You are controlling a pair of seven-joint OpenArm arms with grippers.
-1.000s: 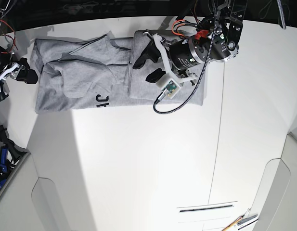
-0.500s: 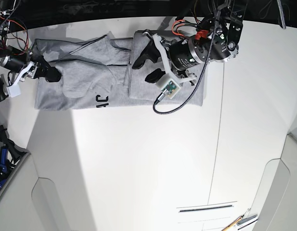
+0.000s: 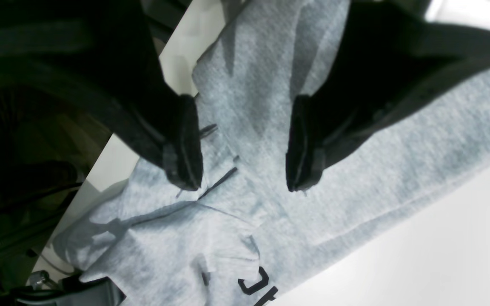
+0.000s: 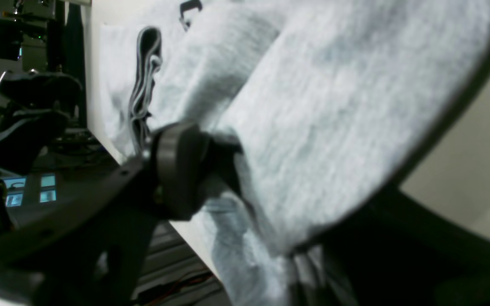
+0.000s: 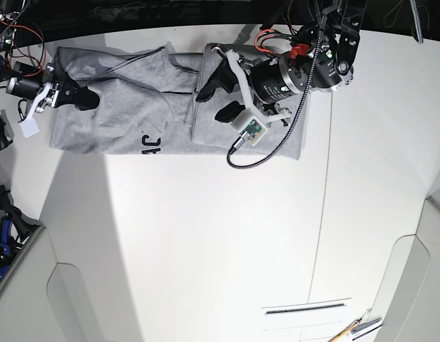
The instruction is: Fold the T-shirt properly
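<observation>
The heather-grey T-shirt [image 5: 134,107] lies along the table's back edge, partly folded, with black lettering [image 5: 150,147] at its front edge. My left gripper [image 5: 218,98] hovers over the shirt's folded right part, open and empty. In the left wrist view [image 3: 243,170] its fingers [image 3: 183,144] straddle grey cloth [image 3: 355,178]. My right gripper [image 5: 80,96] is at the shirt's left end, shut on the cloth. In the right wrist view [image 4: 249,199] grey fabric [image 4: 313,106] fills the space between the fingers and drapes over one.
The white table [image 5: 205,249] has a seam running down its right side. A black cable loop [image 5: 266,153] hangs from the left arm over the shirt's front edge. Pens [image 5: 355,329] lie at the front right. Dark gear [image 5: 6,221] sits off the left edge.
My right gripper came in from the left onto the shirt, took hold of it and moved up. The shirt's rumpled left part is now flatter. The left arm has not moved.
</observation>
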